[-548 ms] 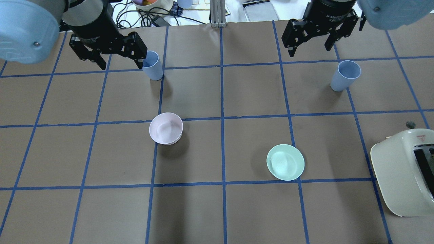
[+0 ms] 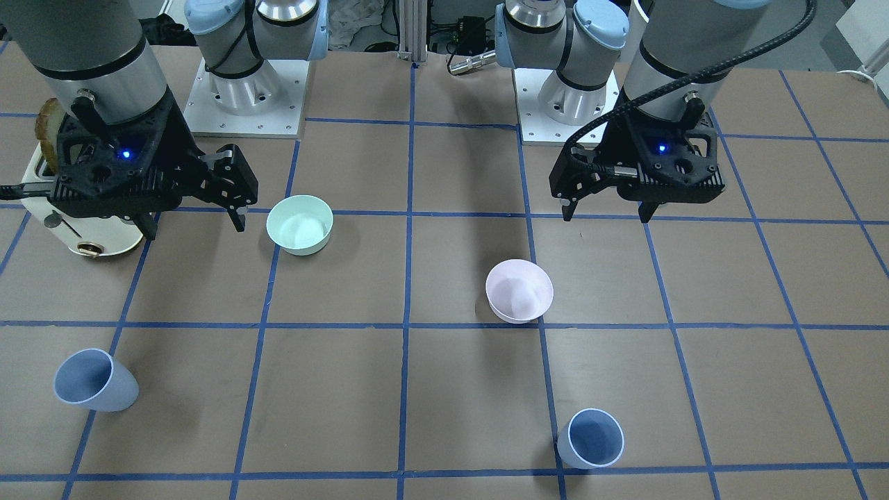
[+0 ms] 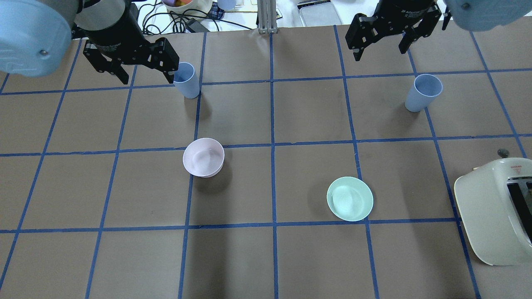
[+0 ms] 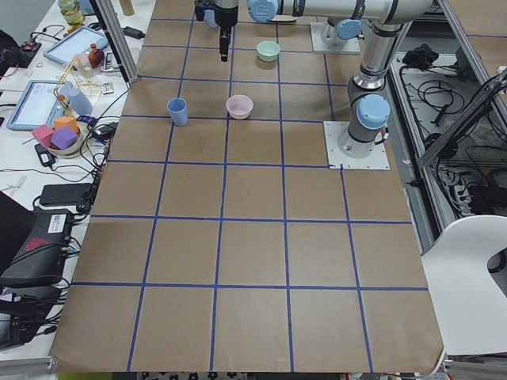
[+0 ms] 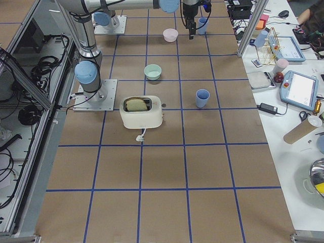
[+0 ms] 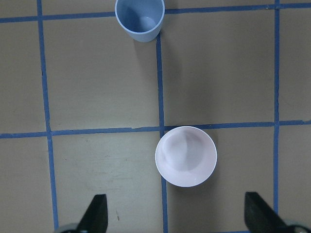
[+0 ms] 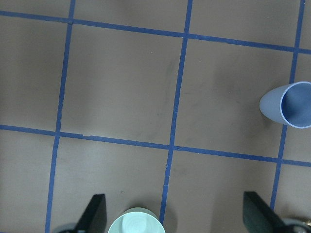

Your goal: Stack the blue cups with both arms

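Finds the left blue cup [image 3: 187, 81] upright on the counter [image 3: 270, 257], mouth up, at a crossing of the blue tape lines [image 3: 272, 187], far out from the robot on its left side. Finds the right blue cup [image 3: 423, 92] upright too, in the same far row on the robot's right side, just beside a tape line. Sees the two well apart, with nothing touching either and nothing inside.

Hangs the left gripper [image 3: 147, 78] above the counter on the robot's side of the left blue cup, clear of it, fingers spread wide and holding nothing. Shows the same of the right gripper [image 3: 380, 55]: raised, fingers wide apart, empty, and apart from the right blue cup.

Notes a pink bowl [image 3: 203, 158] between the left blue cup and the robot, with the left gripper roughly over it in the wrist view. Notes a green bowl [image 3: 350, 198] nearer the robot on the right half. Adds a cream toaster [image 3: 494, 211] at the counter's right end, with a slice of bread [image 5: 134, 104] in its slot.
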